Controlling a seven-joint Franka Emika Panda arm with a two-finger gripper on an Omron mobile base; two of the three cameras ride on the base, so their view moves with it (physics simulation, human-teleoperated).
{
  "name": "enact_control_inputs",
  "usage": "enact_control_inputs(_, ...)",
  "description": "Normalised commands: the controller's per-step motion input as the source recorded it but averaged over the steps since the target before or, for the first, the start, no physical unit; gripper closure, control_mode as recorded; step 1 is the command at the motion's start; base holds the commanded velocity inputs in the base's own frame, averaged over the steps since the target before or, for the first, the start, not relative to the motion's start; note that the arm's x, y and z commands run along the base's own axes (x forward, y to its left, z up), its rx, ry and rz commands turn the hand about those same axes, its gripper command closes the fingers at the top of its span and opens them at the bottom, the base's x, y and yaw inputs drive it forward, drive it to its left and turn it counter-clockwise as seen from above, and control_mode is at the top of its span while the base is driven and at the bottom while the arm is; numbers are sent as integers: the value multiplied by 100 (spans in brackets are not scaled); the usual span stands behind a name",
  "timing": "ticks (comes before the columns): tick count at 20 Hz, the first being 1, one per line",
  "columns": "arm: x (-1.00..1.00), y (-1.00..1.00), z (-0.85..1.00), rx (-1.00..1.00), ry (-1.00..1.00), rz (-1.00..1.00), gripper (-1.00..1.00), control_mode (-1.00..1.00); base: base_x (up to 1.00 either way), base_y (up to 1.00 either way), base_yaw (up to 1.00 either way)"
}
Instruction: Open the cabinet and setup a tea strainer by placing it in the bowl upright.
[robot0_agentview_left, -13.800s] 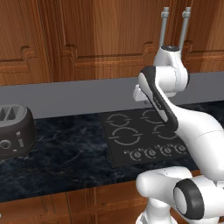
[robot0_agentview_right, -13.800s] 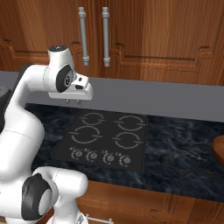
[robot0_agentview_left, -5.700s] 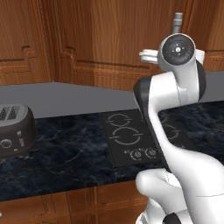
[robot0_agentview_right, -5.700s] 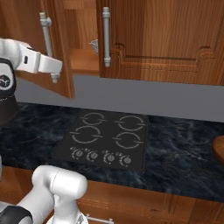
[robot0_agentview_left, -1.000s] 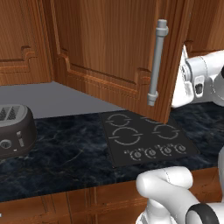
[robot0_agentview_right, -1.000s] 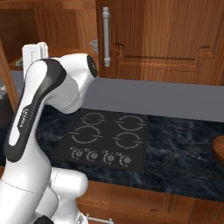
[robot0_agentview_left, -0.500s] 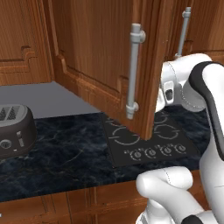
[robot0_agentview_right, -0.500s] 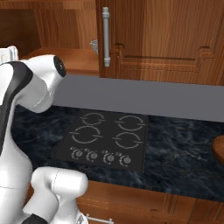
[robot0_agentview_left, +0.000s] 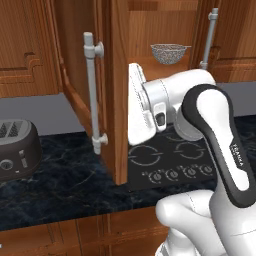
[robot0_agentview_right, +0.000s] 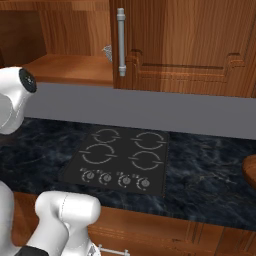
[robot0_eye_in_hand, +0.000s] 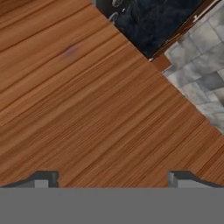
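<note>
The small silver wire-mesh tea strainer (robot0_agentview_left: 170, 52) sits on the shelf of the reddish-brown wooden wall cabinet (robot0_agentview_left: 150, 30); in the right base view only a sliver of it (robot0_agentview_right: 108, 52) peeks from behind the shut door's grey bar handle (robot0_agentview_right: 120, 42). The end effector (robot0_eye_in_hand: 113, 177) shows just two dark tips at the bottom of the hand view, pressed close to plain wood grain, so its gap can be seen but little else. The dark grey toaster (robot0_agentview_left: 15, 150) is cut by the left edge. A brown rounded object (robot0_agentview_right: 250, 171) on the counter (robot0_agentview_right: 210, 165) is cut off at the right edge, too little to identify.
</note>
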Motion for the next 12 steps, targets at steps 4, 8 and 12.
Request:
enact_control_inputs(4,0,22,0,0,8,0,-100,-100,0,0,0)
enact_control_inputs(8,0,0,-7,-1,3,0,-100,-100,0,0,0)
enact_control_inputs(12,0,1,-11,0,5,0,-100,-100,0,0,0)
